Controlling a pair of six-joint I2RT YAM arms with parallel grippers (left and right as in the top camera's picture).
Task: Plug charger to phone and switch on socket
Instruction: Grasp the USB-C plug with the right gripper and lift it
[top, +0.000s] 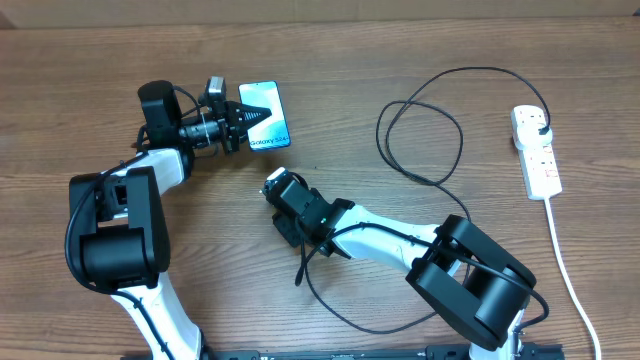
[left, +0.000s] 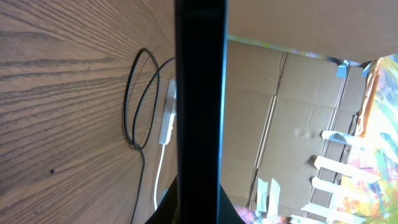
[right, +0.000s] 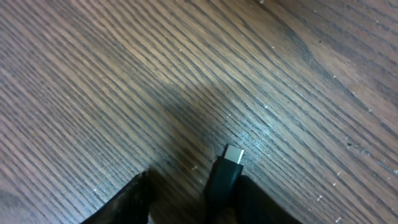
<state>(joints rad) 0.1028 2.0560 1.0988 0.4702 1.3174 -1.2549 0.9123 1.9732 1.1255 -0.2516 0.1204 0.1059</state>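
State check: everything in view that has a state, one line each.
phone: screen lit, gripped at one edge, no cable in it
charger: plug in socket, cable looped, connector not in phone
socket: charger plugged in; switch too small to read
left fingers: shut on phone
right fingers: apart, connector between them with a gap on one side

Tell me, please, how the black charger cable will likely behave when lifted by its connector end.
Probably floppy: the charger cable lies in loose loops, so it should trail and drag. Its connector looks small and rigid, likely light.
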